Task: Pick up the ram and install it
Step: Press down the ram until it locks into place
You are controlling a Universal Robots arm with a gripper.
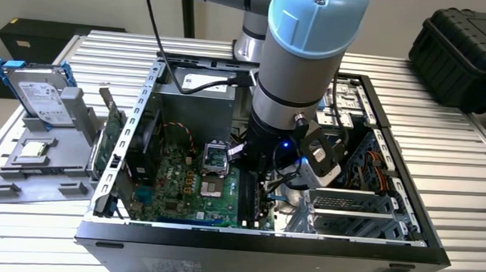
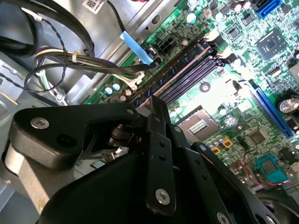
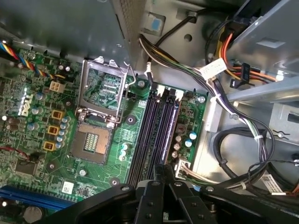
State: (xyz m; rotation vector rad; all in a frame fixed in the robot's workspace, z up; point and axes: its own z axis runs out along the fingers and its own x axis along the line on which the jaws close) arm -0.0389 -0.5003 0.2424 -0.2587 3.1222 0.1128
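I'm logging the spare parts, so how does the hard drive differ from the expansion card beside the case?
The hard drive is silver in a blue frame; the expansion card is green. The drive leans back showing its broad face; the card stands edge-on. Both sit outside the computer case.

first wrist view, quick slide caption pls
Gripper poised above the memory slots beside the open processor socket.

Cable bundle (image 3: 233,116) crowds memory slots (image 3: 156,135); CPU socket (image 3: 100,116) side open.
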